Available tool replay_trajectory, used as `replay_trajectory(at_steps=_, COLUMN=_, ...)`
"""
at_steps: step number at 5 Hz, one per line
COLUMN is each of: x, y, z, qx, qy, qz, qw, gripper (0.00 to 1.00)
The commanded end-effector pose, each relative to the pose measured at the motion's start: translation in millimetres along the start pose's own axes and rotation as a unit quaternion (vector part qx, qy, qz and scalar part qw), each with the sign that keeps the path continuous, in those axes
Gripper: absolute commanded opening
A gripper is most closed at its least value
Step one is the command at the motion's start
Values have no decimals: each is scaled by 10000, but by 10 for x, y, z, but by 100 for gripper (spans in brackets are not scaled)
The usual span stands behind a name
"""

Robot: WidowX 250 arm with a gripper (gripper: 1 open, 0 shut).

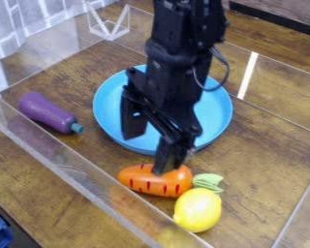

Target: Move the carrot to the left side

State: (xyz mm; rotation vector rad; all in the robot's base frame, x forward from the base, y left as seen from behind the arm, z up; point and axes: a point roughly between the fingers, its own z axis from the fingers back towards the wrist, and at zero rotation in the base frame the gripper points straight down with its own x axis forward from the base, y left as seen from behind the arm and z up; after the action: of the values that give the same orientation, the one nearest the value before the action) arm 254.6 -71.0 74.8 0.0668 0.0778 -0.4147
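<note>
While one open claw (158,152) hangs over one carrot (154,180) — one lemon (198,209), one eggplant (49,112), one plate (120,118)

single camera view, raised above the tabletop (252,182), facing obliquely down, near enough to crop the arm (184,48)

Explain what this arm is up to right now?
A black robot arm is reaching down toward the toy carrot, its open gripper over the carrot's near side of the blue plate. Nothing appears to be held; the carrot lies on the table, next to the lemon. The eggplant lies left of the plate in the picture. The carrot's move to the left is not yet done.
</note>
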Motion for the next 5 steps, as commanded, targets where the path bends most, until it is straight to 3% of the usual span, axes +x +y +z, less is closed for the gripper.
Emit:
replay_trajectory(at_steps=1, x=65, y=-53, z=26, qx=81, qy=-250, qz=-304, qw=9992, gripper=100)
replay_trajectory(at_steps=3, x=343, y=-351, z=-166, qx=183, qy=-307, qz=-945, qw=9949, gripper=100)
replay_trajectory(at_steps=4, x=392, y=-370, z=-369, qx=232, qy=-316, qz=-1294, qw=9908, gripper=100)
replay_trajectory(at_steps=5, x=392, y=-364, z=-388, qx=264, qy=-302, qz=-1605, qw=9862, gripper=100)
